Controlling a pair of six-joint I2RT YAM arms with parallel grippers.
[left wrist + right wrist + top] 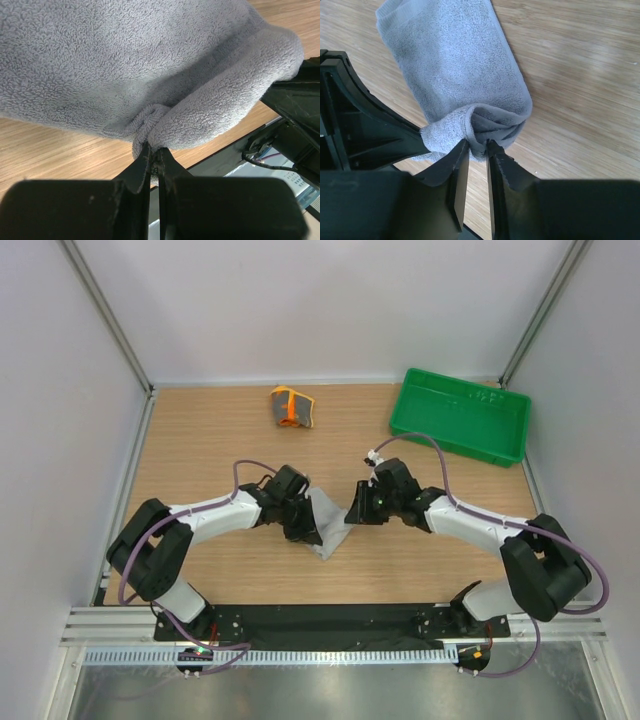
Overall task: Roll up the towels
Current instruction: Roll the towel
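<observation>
Right wrist shows the grey towel (465, 65) pinched endwise in the right pincer (477, 147).

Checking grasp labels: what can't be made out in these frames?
1) Right wrist: whether the right end effector clamps the grey towel; the fold hides the contact.
2) Left wrist: towel fills the view past the left end effector; its far end is cut off.
3) Top: patterned towel too small to judge its roll.
</observation>
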